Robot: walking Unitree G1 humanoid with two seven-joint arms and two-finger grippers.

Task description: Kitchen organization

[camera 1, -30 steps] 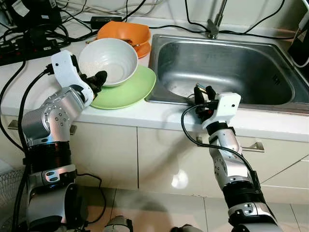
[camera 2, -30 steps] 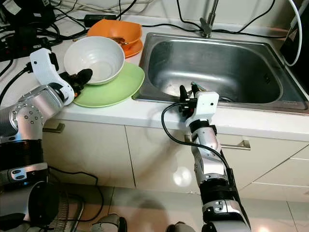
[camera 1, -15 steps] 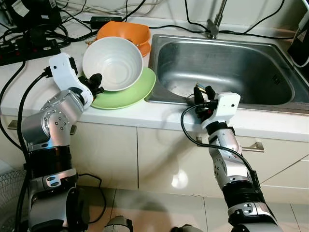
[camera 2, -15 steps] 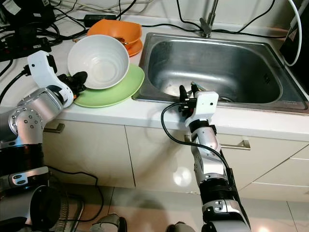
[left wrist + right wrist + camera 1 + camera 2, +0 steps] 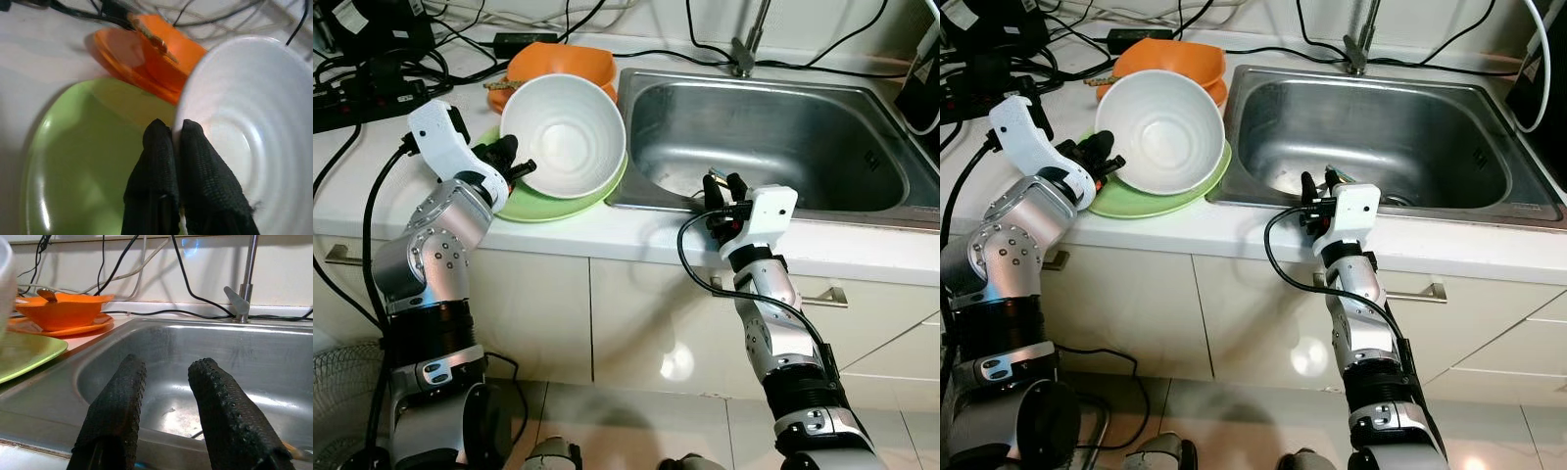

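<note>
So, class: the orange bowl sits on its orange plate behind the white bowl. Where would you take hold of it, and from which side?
Probably by the rim of the orange bowl, a finger inside and one outside, from above on its sink side. The rim is thin and open upward; the white bowl, clamped in the left tool, blocks the front.

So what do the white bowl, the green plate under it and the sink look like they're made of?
White bowl: glazed ceramic or melamine, judging by its smooth gloss and faint inner rings. Green plate: likely plastic or glazed ceramic, glossy with soft highlights. Sink: brushed stainless steel, grey and dully reflective.
</note>
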